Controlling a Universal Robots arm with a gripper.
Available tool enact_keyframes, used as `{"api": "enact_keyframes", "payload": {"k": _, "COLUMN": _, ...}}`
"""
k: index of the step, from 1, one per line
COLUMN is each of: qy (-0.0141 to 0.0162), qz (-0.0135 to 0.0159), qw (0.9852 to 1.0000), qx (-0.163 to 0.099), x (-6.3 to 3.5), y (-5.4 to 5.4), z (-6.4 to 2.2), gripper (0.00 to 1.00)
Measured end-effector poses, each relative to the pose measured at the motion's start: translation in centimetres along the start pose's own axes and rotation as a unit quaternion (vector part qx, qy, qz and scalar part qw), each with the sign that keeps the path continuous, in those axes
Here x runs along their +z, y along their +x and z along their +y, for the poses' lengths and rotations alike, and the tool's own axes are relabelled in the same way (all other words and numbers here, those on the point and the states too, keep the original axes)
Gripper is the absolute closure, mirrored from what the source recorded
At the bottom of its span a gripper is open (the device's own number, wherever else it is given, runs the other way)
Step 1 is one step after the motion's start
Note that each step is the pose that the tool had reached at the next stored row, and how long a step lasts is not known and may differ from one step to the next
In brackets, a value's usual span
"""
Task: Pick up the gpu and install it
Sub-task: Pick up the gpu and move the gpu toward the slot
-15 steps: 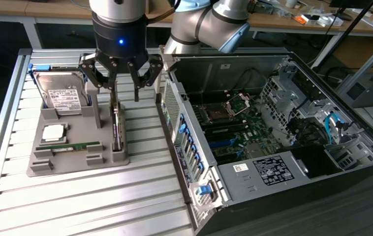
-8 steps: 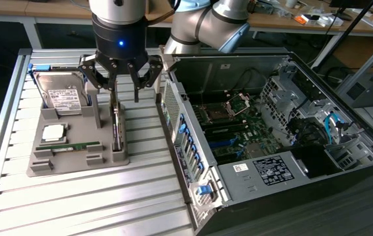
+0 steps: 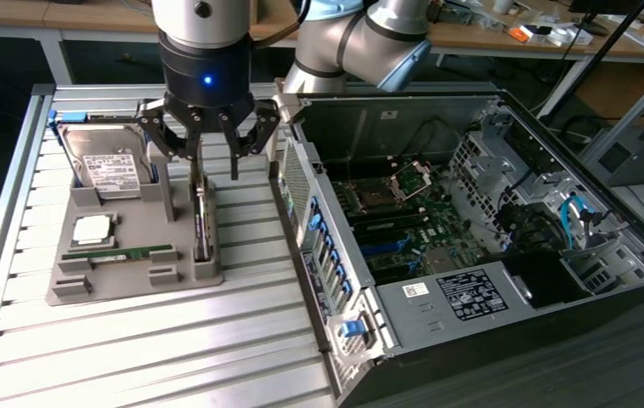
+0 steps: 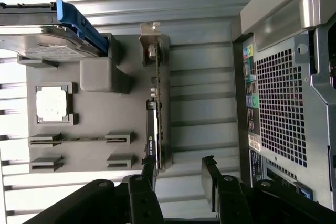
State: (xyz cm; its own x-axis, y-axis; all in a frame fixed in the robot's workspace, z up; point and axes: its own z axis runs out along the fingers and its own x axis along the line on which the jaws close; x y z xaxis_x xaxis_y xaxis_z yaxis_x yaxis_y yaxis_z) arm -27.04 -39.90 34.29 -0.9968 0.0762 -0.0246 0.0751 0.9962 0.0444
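The gpu (image 3: 200, 223) stands on edge in a slot of the grey holder (image 3: 129, 276), on the side nearest the computer case. In the wrist view the gpu (image 4: 155, 114) is a thin dark card with a silvery bracket at its far end. My gripper (image 3: 214, 166) hangs above and by the card's near end, open, with nothing between its fingers. In the wrist view the gripper (image 4: 179, 174) has one fingertip (image 4: 148, 167) in line with the card's near end. The other fingertip (image 4: 210, 171) is over the slatted table towards the case.
A hard drive (image 3: 107, 161), a CPU (image 3: 92, 228) and a green RAM stick (image 3: 118, 253) also sit in the holder. The open computer case (image 3: 334, 280) lies at the exterior view's right, motherboard (image 3: 413, 229) exposed. Bare slatted table (image 3: 163, 348) runs in front.
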Motion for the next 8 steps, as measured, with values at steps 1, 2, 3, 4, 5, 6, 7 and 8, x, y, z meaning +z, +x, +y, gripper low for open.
{"api": "enact_keyframes", "payload": {"k": 1, "qy": 0.0000, "qz": 0.0000, "qw": 1.0000, "qx": 0.000, "x": 0.06, "y": 0.03, "z": 0.00, "gripper": 0.52}}
{"api": "enact_keyframes", "payload": {"k": 2, "qy": 0.0000, "qz": 0.0000, "qw": 1.0000, "qx": 0.000, "x": 0.10, "y": 0.04, "z": 0.00, "gripper": 0.52}}
{"api": "enact_keyframes", "payload": {"k": 3, "qy": 0.0000, "qz": 0.0000, "qw": 1.0000, "qx": 0.000, "x": 0.15, "y": 0.06, "z": 0.00, "gripper": 0.52}}
{"api": "enact_keyframes", "payload": {"k": 4, "qy": 0.0001, "qz": 0.0000, "qw": 1.0000, "qx": 0.000, "x": 0.21, "y": 0.10, "z": 0.01, "gripper": 0.52}}
{"api": "enact_keyframes", "payload": {"k": 5, "qy": 0.0001, "qz": 0.0001, "qw": 1.0000, "qx": 0.000, "x": 0.28, "y": 0.14, "z": 0.02, "gripper": 0.52}}
{"api": "enact_keyframes", "payload": {"k": 6, "qy": 0.0001, "qz": 0.0001, "qw": 1.0000, "qx": 0.000, "x": 0.31, "y": 0.16, "z": 0.03, "gripper": 0.52}}
{"api": "enact_keyframes", "payload": {"k": 7, "qy": 0.0001, "qz": 0.0001, "qw": 1.0000, "qx": 0.000, "x": 0.37, "y": 0.18, "z": 0.08, "gripper": 0.52}}
{"api": "enact_keyframes", "payload": {"k": 8, "qy": 0.0001, "qz": 0.0000, "qw": 1.0000, "qx": 0.000, "x": 0.44, "y": 0.20, "z": 0.12, "gripper": 0.52}}
